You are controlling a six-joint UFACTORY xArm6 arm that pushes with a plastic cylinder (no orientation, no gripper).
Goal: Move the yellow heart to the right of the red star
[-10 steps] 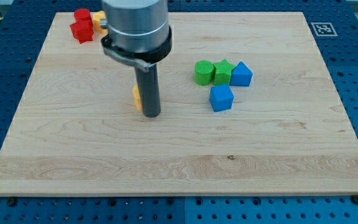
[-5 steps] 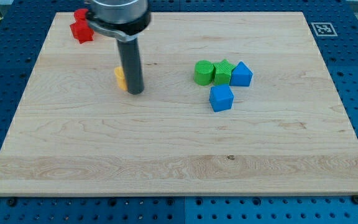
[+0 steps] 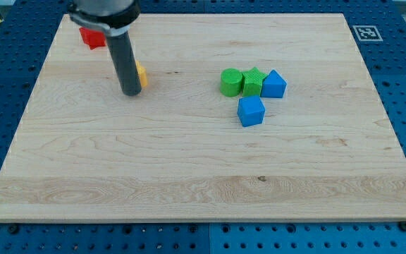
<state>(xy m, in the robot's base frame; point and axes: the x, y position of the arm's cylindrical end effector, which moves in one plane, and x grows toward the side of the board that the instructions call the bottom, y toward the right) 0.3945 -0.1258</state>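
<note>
My tip rests on the board in the upper left. A yellow block, mostly hidden behind the rod, peeks out on the rod's right side, touching it; its shape cannot be made out. A red block lies near the board's top left corner, partly hidden by the arm's body, so its shape is unclear. The yellow block lies below and to the right of the red one.
A green cylinder, a green star-like block and a blue block stand in a row right of centre. Another blue block lies just below them. A marker tag sits at the board's top right corner.
The rod has moved up and to the left across the board. The yellow block moved with it and now shows on the rod's right side instead of its left. The arm covers more of the red block.
</note>
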